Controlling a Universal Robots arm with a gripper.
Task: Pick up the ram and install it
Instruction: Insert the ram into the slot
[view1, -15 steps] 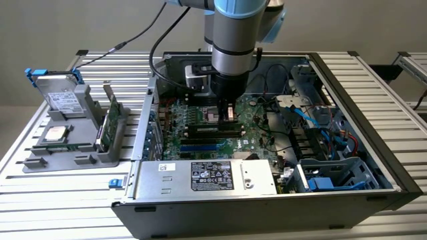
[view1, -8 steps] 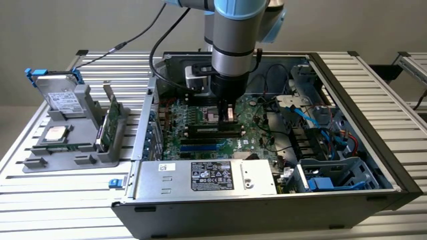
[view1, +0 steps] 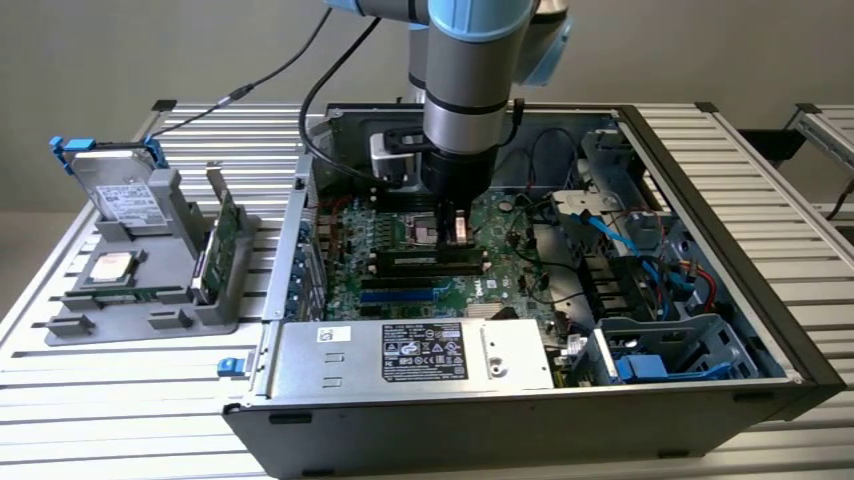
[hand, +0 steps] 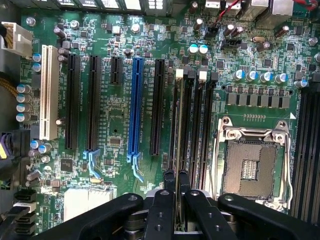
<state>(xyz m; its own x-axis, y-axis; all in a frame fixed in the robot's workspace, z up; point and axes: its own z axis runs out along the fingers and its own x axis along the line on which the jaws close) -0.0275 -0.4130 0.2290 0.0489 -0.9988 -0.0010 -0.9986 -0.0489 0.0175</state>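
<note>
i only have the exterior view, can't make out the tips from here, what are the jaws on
Observer: In the wrist view the jaws are shut on the thin top edge of the ram, which runs in line with the memory slots.
Operator: is there a cpu in the socket
Observer: No. The socket beside those slots is bare, with its contacts showing and no chip in it.
</note>
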